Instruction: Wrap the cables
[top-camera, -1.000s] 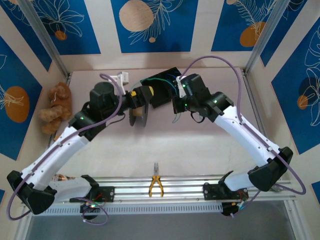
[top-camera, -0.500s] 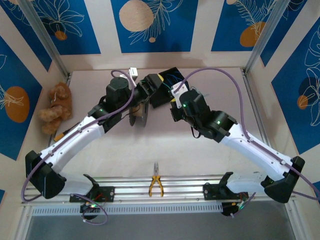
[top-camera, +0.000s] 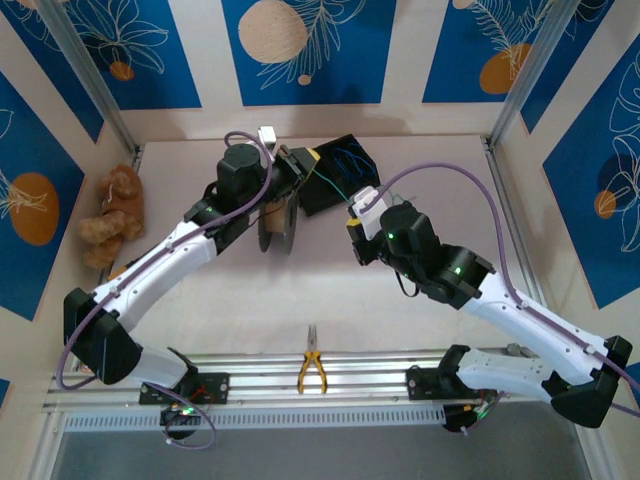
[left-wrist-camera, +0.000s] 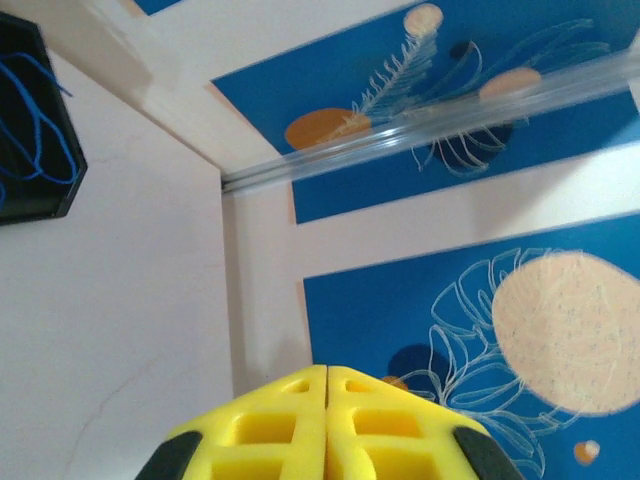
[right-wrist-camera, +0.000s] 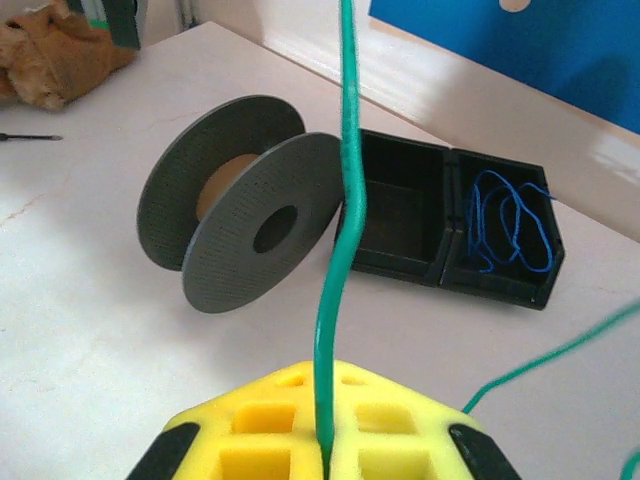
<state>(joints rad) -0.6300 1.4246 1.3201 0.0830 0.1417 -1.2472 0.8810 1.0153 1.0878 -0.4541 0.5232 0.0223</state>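
Right gripper (right-wrist-camera: 325, 452) is clamped on the green cable (right-wrist-camera: 345, 200); the strand comes straight up out of the seam between its yellow pads (right-wrist-camera: 262, 420), and from that wrist camera it crosses in front of the spool (right-wrist-camera: 240, 200); a second green length trails off to the side away from the spool. The spool stands on edge on the table (right-wrist-camera: 90, 310), dark grey flanges with a tan core. Just behind it sits a black tray (right-wrist-camera: 400, 262), maybe touching the flange, hard to call from this angle. The blue cable (right-wrist-camera: 510, 225) lies in loose loops in the tray compartment farther from the spool.

From overhead, the left gripper (top-camera: 293, 163) hangs over the far side of the spool (top-camera: 275, 225), at the tray's near corner; its yellow pads (left-wrist-camera: 270, 425) are pressed flat together. The right gripper (top-camera: 358, 235) sits off to the spool's right, with the green cable (top-camera: 340, 188) running up to the left gripper. Teddy bear (top-camera: 112, 215) is well left of the spool; pliers (top-camera: 312, 368) well in front of it.
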